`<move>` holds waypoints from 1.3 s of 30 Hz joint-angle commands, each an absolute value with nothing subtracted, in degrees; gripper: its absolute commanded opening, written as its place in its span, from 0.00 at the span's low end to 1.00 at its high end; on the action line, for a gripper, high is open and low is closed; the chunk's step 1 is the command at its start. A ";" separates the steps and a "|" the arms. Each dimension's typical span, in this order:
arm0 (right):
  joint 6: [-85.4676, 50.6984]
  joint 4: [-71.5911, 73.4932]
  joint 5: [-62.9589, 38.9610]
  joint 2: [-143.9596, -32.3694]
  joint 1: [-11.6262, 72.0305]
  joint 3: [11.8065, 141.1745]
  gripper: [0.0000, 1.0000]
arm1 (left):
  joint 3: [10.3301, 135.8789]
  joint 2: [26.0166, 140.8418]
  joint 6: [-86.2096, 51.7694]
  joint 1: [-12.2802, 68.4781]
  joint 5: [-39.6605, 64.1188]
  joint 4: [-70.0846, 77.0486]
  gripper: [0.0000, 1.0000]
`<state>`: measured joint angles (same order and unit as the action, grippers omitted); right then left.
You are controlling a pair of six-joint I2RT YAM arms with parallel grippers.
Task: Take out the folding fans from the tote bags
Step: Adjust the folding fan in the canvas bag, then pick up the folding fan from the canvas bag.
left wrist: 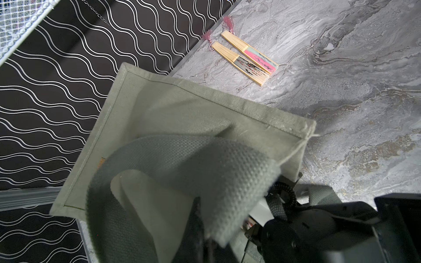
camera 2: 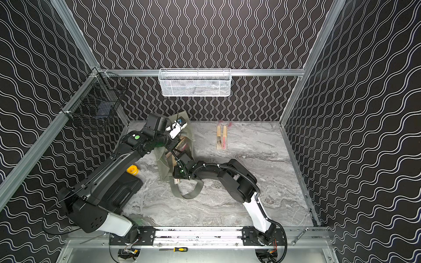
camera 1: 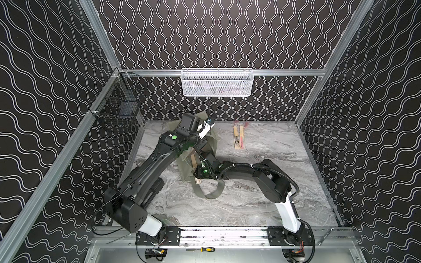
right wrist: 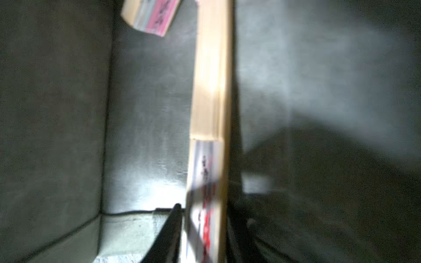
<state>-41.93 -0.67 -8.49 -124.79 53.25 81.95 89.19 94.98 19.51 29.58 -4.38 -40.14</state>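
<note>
The grey-green tote bag (camera 1: pixel 185 165) (camera 2: pixel 162 159) (left wrist: pixel 182 109) lies at the table's back left, its mouth toward the front. My left gripper (camera 1: pixel 206 128) (camera 2: pixel 178 127) hangs above it, shut on one strap handle (left wrist: pixel 182 159), which hides the jaws. My right gripper (right wrist: pixel 205 227) reaches inside the bag. A light-wood folding fan (right wrist: pixel 209 91) with a red-patterned part runs between its jaws, and a thin gap shows at one finger (right wrist: pixel 173 227). Another fan (right wrist: pixel 152 16) lies deeper inside. Two folding fans (camera 1: pixel 238 137) (camera 2: pixel 221 137) (left wrist: pixel 246 59) lie side by side on the table, right of the bag.
A white mesh basket (camera 1: pixel 216 83) hangs on the back rail and a black wire basket (camera 1: pixel 118 107) on the left rail. The other strap (camera 1: pixel 214 193) loops on the marble table (camera 1: pixel 262 205). A yellow roll (camera 2: pixel 132 170) sits by the left arm.
</note>
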 commanded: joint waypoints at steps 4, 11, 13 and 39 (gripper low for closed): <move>-40.93 -0.10 -13.90 -125.19 53.26 80.00 0.39 | 89.13 95.37 19.51 29.56 -4.87 -37.90 0.00; -43.32 5.90 -19.14 -124.10 53.16 77.62 0.39 | 89.13 95.45 19.47 29.70 -5.01 -37.95 0.00; -43.70 8.36 -19.70 -123.69 53.16 76.53 0.37 | 89.14 95.30 19.52 29.68 -4.99 -37.92 0.00; -39.50 13.07 -19.40 -122.63 54.14 76.06 0.27 | 89.29 95.45 19.45 29.75 -4.89 -38.03 0.00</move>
<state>-40.40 9.72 -18.35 -123.37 53.89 76.82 89.19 95.50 19.53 29.74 -4.56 -40.16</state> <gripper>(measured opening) 0.271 0.056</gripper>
